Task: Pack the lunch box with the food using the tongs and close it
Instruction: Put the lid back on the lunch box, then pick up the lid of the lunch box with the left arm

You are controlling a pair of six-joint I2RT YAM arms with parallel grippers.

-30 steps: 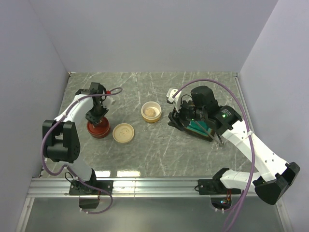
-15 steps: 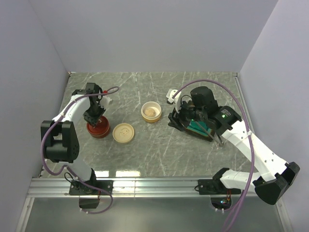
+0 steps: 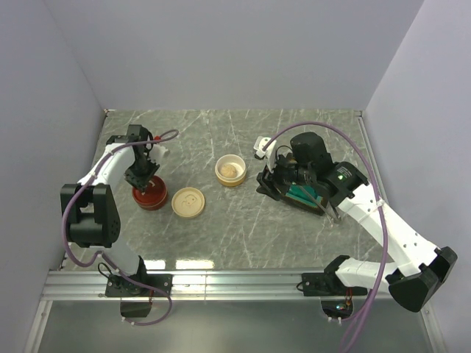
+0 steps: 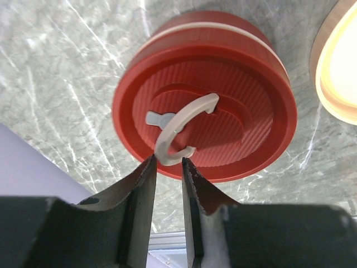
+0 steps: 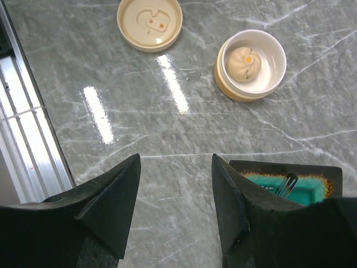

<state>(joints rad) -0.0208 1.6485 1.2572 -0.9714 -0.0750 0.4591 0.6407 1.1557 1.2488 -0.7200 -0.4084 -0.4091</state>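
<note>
Cream bowl (image 5: 277, 53) with bun (image 5: 244, 61), near tan lid (image 5: 149, 23) (both on marble table (image 5: 167, 123))

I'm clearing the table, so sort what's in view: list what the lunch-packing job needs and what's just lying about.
Job: red lidded pot, open bowl with bun, loose lid, tray, tongs.
Lying about: purple cables, metal rail.

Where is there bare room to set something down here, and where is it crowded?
Bare marble between the tan lid and the black tray, near side of the open bowl; also along the back wall. Crowded around the red container.
</note>
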